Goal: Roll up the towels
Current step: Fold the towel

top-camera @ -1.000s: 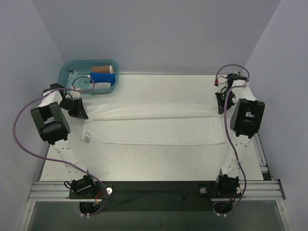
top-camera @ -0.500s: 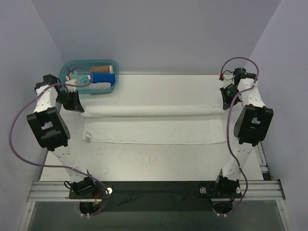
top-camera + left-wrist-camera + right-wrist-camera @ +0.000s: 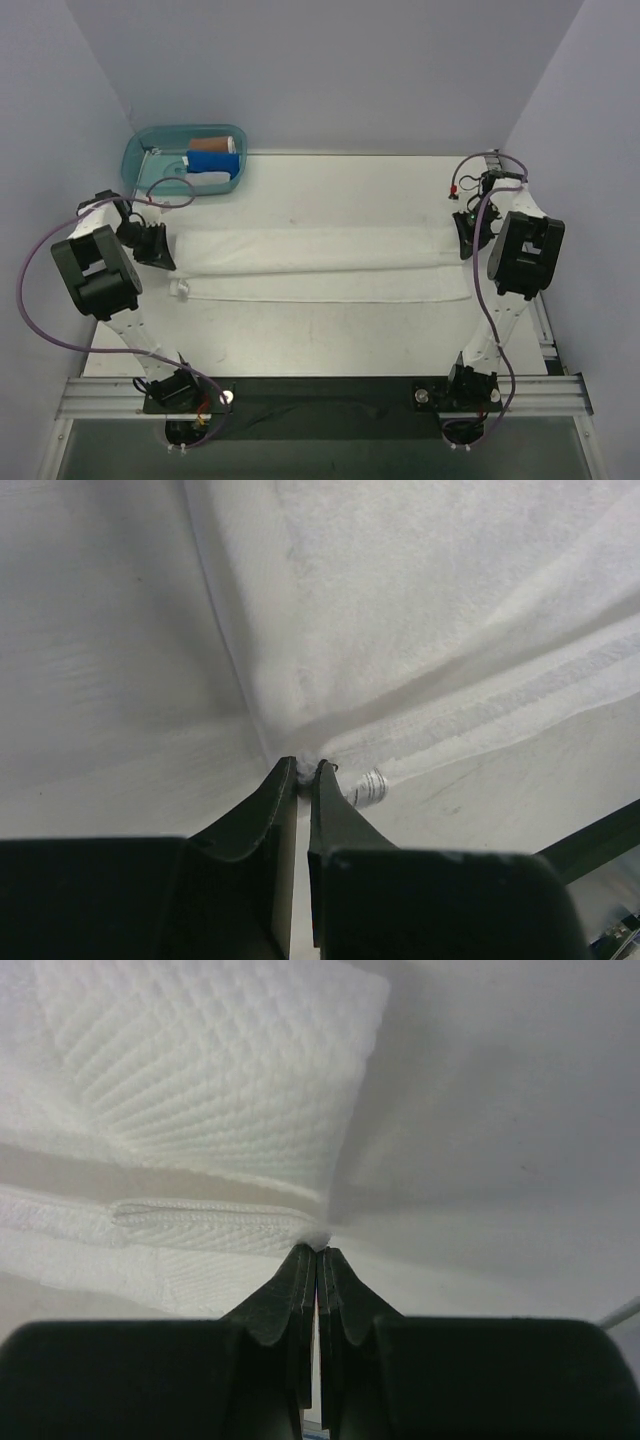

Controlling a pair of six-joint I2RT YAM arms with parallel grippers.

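The white towel [image 3: 320, 262] lies across the middle of the table [image 3: 320, 345] as a long band running left to right, its far layer doubled over the near one. So the step in hand looks like the lengthwise fold that narrows it before rolling, and no roll is begun yet. Each of the 2 claws works 1 end. The left gripper [image 3: 305, 772] has its jaws drawn almost together with a pinch of cloth between them. The right gripper [image 3: 318, 1252] is fully closed, its tips on the folded edge and apparently nipping it. Next, I judge, both should lay the fold down evenly, let go, then start curling from 1 short end, keeping the edges square. Only the overhead view shows the band's whole length and the teal tub [image 3: 135, 165] at the far left corner, with a brown roll [image 3: 212, 144] and a blue roll [image 3: 212, 160] inside. Only the wrist views show the grips themselves — plus the diamond weave at the right end and a small label [image 3: 368, 786] just beside the left tips.
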